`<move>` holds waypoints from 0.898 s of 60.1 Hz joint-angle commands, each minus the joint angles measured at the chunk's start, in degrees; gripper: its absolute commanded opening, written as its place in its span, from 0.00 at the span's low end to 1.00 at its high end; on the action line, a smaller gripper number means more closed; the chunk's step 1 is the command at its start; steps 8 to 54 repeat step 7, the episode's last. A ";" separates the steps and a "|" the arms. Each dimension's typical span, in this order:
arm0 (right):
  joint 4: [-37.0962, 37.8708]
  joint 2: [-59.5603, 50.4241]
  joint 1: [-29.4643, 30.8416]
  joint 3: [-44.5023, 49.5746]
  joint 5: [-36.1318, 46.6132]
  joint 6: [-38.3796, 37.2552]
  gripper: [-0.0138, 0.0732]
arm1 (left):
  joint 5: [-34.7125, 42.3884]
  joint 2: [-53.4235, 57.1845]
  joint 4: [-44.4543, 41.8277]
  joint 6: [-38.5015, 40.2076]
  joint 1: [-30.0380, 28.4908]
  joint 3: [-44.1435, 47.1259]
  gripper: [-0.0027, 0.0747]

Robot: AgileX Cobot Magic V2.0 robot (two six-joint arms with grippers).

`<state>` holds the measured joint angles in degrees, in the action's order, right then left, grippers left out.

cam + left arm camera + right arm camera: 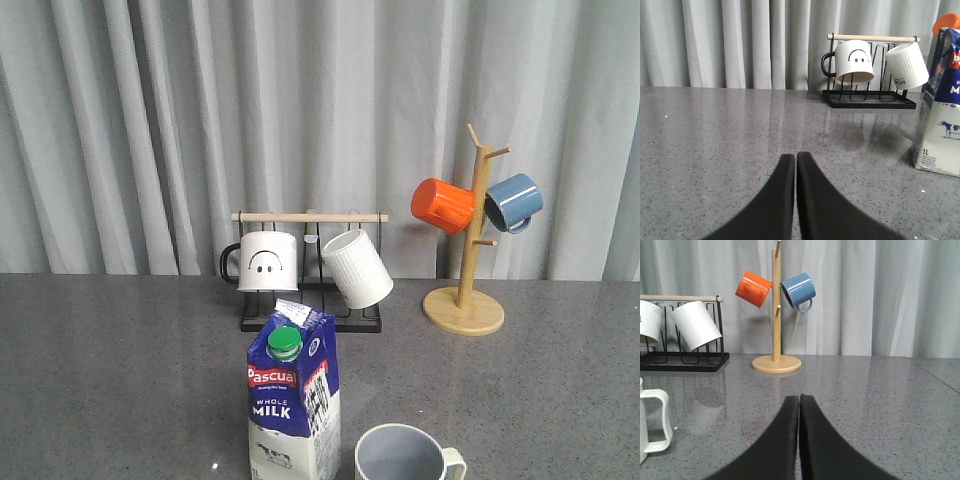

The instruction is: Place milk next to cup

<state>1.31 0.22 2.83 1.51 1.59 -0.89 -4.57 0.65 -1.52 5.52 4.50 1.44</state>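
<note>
The milk (293,400), a tall blue-and-white carton with a green cap, stands upright at the table's front middle. Close to its right sits the cup (405,455), a pale cream mug with a grey-blue inside and its handle to the right; a small gap separates them. The left wrist view shows the milk (940,115) off to one side of my left gripper (795,156), which is shut with nothing in it. In the right wrist view my right gripper (799,398) is also shut and empty, with the cup's handle (655,422) at the frame edge. Neither gripper shows in the front view.
A black wire rack (310,318) with a wooden bar holds a smiley-face mug (264,261) and a white ribbed mug (357,268) behind the milk. At the back right a wooden mug tree (464,300) carries an orange mug (443,205) and a blue mug (514,201). Grey curtains hang behind.
</note>
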 commanded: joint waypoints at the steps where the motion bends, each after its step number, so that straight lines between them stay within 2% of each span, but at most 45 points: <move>1: 0.19 0.53 0.45 0.48 4.77 0.52 0.15 | 3.93 0.74 0.54 0.46 0.09 1.18 0.03; 54: 0.19 0.53 0.45 0.48 4.77 0.52 0.15 | 3.93 0.74 0.54 0.46 0.09 1.18 0.03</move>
